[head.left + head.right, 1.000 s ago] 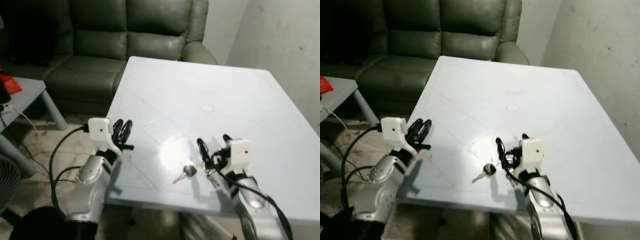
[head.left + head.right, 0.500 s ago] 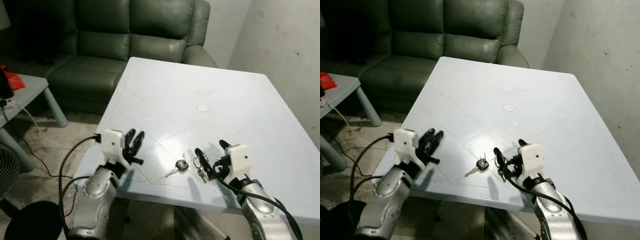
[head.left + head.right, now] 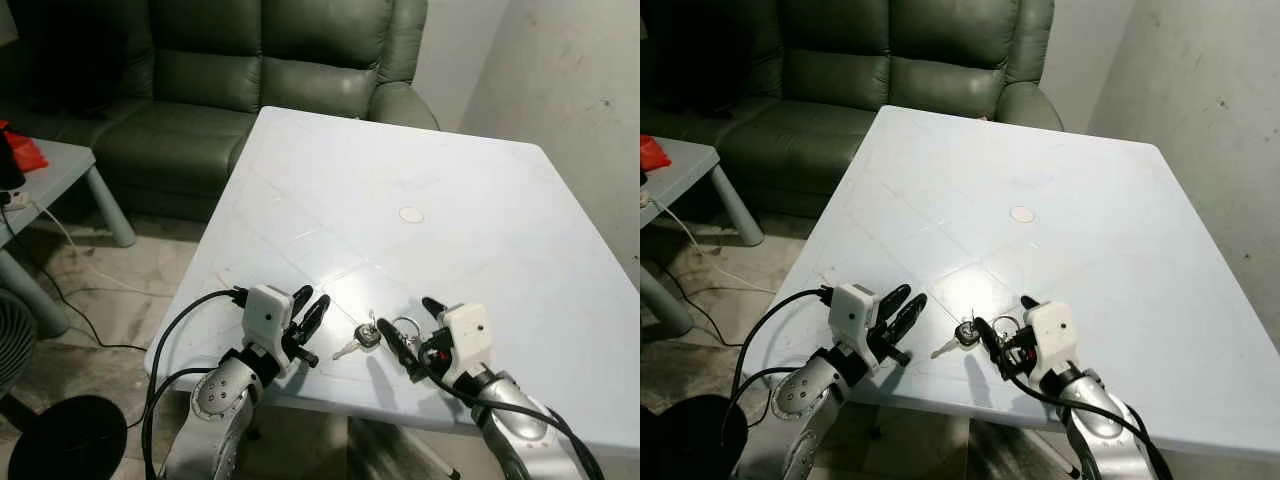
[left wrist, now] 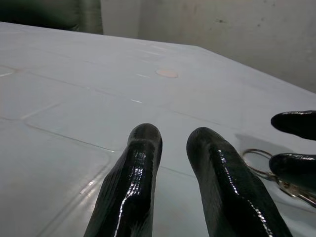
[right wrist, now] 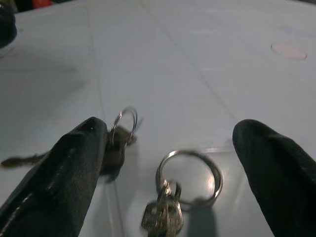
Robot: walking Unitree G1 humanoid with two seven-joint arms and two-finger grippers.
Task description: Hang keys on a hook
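Note:
Two sets of keys lie near the front edge of the white table (image 3: 480, 200): a black-headed key (image 3: 362, 338) and a silver ring with small keys (image 3: 405, 325). My right gripper (image 3: 412, 325) is open and low over the table, with the ring of keys (image 5: 190, 173) lying between its fingers. The black-headed key (image 5: 116, 148) rests just beside one fingertip (image 5: 84, 143). My left gripper (image 3: 312, 305) hovers over the table a short way left of the keys, shut on nothing and pointing toward the ring (image 4: 256, 160).
A dark green sofa (image 3: 250, 70) stands behind the table. A grey side table (image 3: 50, 175) with a red item and a black round base (image 3: 60, 440) are on the left. A wall runs along the right. A small round mark (image 3: 411, 214) sits mid-table.
The camera has shifted. My left gripper has moved from the table's left edge in toward the keys. My right gripper stays open around the key ring.

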